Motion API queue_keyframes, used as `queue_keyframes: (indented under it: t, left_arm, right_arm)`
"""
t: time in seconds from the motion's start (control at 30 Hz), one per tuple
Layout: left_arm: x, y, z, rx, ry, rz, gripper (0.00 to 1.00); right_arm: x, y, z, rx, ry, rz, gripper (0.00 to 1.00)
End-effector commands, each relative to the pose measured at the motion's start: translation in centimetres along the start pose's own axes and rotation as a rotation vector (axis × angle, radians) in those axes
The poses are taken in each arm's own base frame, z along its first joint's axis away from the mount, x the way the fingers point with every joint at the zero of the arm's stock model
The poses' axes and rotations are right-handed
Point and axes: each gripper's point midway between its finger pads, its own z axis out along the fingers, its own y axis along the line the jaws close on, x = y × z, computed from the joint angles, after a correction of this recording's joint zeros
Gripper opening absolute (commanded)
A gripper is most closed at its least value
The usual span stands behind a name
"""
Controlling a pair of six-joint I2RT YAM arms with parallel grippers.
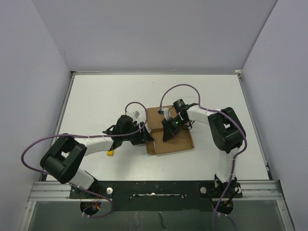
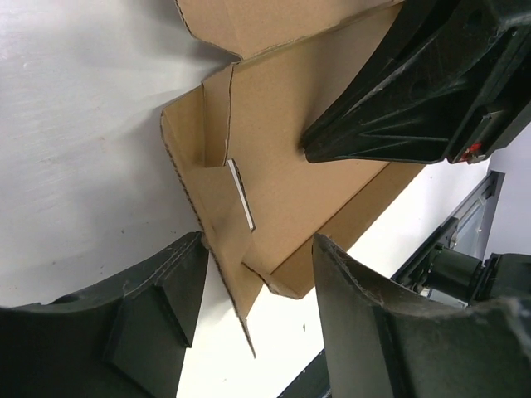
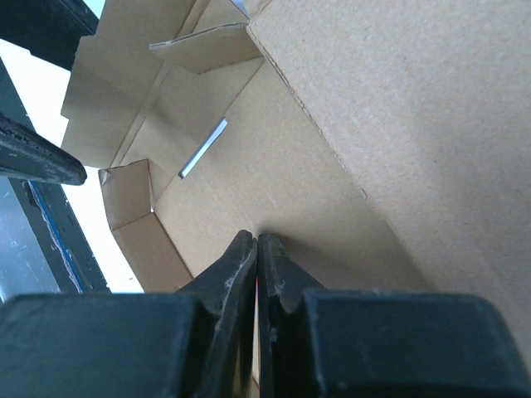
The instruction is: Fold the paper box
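My right gripper (image 3: 256, 242) pins the paper box (image 1: 177, 140) while my left gripper (image 2: 253, 311) stands half open around a side flap.

The box lies partly unfolded in the centre of the top picture, in the middle of the table (image 1: 106, 96). My right fingers are pressed together and hold nothing, with their tips down on the inner panel near a crease. My left jaws are apart, and the flap edge sits between them, not clamped as far as I can judge. To do this step well, I think the right tips must press firmly so the box does not slide, and the flap must rise slowly along its crease. Only the left wrist view shows the gap around the flap. Only the top view shows the small yellow bar (image 1: 110, 153), lower left of the box and apart from it.
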Motion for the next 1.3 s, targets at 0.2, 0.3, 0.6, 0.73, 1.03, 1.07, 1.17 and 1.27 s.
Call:
queue_keyframes:
  t: [0.2,0.3,0.6,0.73,1.03,1.07,1.17,1.27]
  left_arm:
    - [-1.9,-3.0,-0.3,0.198,-0.123,0.051,0.54]
    - [-2.1,-3.4,-0.6,0.23,-0.139,0.053,0.54]
    - [-1.8,-3.5,-0.6,0.28,-0.14,0.037,0.58]
    - [-1.6,-3.5,-0.6,0.306,-0.141,0.026,0.57]
    - [-1.4,-3.4,-0.6,0.319,-0.145,0.026,0.57]
    - [-1.5,-3.4,-0.6,0.323,-0.152,0.027,0.57]
    - [-1.6,-3.6,-0.7,0.342,-0.164,0.031,0.57]
    - [-1.7,-3.6,-0.8,0.345,-0.174,0.028,0.57]
  right_arm:
    - [-0.3,-0.5,0.4,0.012,0.007,-0.005,0.0]
    - [-0.2,-0.5,0.4,0.011,0.009,-0.003,0.0]
    - [-0.2,-0.5,0.4,0.012,0.008,-0.004,0.0]
    - [-0.2,-0.5,0.4,0.012,0.009,-0.004,0.0]
    - [-0.1,-0.5,0.5,0.007,0.014,0.001,0.0]
    - [-0.1,-0.5,0.5,0.007,0.014,0.001,0.0]
    - [0.0,-0.5,0.5,0.007,0.014,0.002,0.0]
    - [-0.1,-0.5,0.5,0.008,0.014,0.001,0.0]
